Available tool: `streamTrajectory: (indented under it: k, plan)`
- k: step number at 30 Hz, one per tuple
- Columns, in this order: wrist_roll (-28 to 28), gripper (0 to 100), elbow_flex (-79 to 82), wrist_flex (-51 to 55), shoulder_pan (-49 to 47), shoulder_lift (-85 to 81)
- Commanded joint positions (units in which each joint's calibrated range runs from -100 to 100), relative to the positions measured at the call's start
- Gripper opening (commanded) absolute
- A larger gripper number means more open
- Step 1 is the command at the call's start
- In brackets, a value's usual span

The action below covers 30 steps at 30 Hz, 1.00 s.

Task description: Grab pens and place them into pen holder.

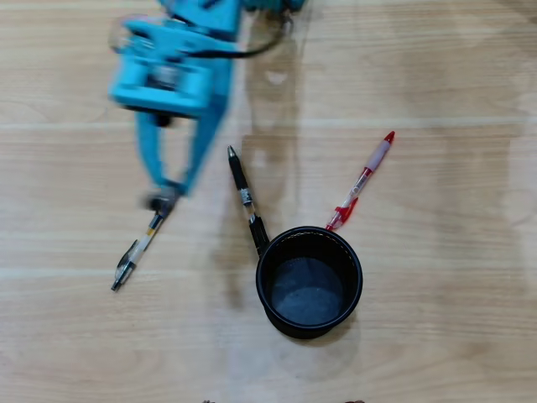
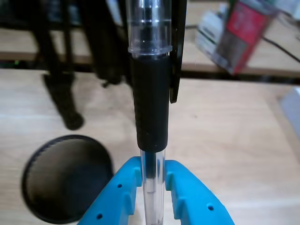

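Upper left in the overhead view, the gripper point(image 1: 165, 195) is closed on a clear pen point(image 1: 138, 250); carrying it to the holder point(image 1: 309, 282) likely comes next.

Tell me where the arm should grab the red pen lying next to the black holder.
Grip the red pen around its clear mid-barrel, coming straight down from above with the fingers across its width. It lies flat and diagonal on the table, clip end close to the pen holder, so the middle leaves more room away from the rim.
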Motion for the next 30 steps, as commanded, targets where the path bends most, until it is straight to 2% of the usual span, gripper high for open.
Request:
streamTrajectory:
  k: [1, 5, 14, 19, 22, 26, 30]
  plan:
    - [-0.52, 2, 17.01, -21.52, -6.43, -5.80]
    - [-1.83, 2, 15.65, -25.22, -10.55, -2.42]
    - [-1.98, 2, -8.34, -24.96, -12.97, 16.94]
    - [-2.04, 2, -9.25, -24.79, -13.29, 21.50]
    - [-2.04, 7, -9.61, -20.92, -13.21, 21.42]
    - [-1.51, 20, -10.70, -12.93, -12.81, 19.98]
    - [-1.41, 20, -10.15, -7.34, -12.72, 17.70]
